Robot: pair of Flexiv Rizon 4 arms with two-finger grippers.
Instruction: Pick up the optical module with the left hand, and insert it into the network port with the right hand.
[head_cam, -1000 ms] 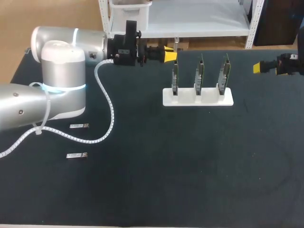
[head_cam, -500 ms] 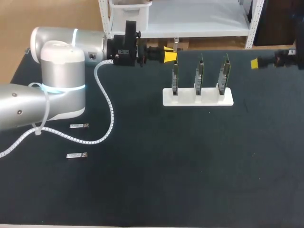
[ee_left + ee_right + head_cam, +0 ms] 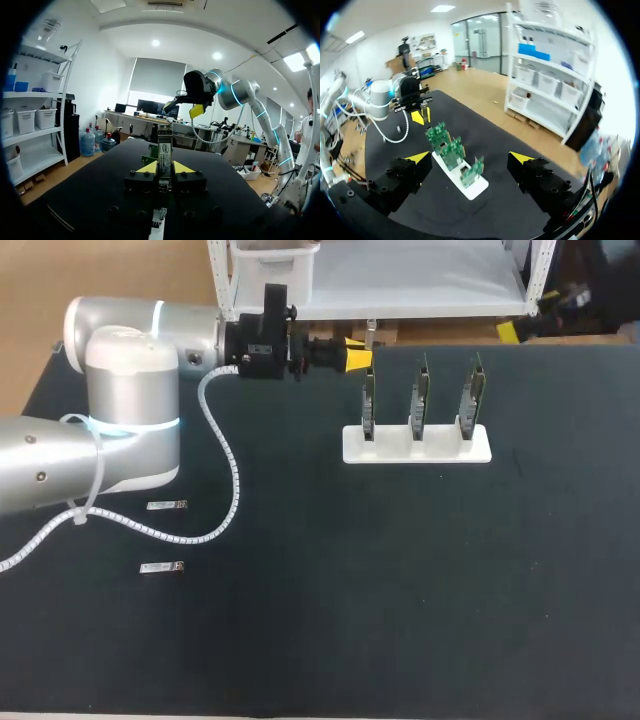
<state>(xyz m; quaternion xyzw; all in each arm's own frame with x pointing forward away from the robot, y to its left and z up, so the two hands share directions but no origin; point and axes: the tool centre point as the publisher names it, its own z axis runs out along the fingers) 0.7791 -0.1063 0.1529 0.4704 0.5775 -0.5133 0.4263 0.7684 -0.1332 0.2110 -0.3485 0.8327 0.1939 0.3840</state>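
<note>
My left gripper (image 3: 357,355) hovers over the table's far edge, just left of the white stand (image 3: 415,452), and is shut on a slim metal optical module (image 3: 370,335). In the left wrist view the module (image 3: 165,147) stands upright between the yellow tips of the left gripper (image 3: 165,169). The stand holds three upright green network cards (image 3: 416,400). My right gripper (image 3: 522,329) hangs high past the far right edge, open and holding nothing. From the right wrist view, the right gripper (image 3: 470,158) looks down on the cards (image 3: 451,149) and the left gripper (image 3: 420,116).
Two spare modules lie on the black mat near my left arm, one (image 3: 167,505) behind the other (image 3: 160,567). A white spiral cable (image 3: 232,490) trails from the left arm across the mat. A white shelf frame (image 3: 370,300) stands behind the far edge.
My right gripper has risen and swung back from the table's right edge to beyond the far edge. The left arm and its module have not moved.
</note>
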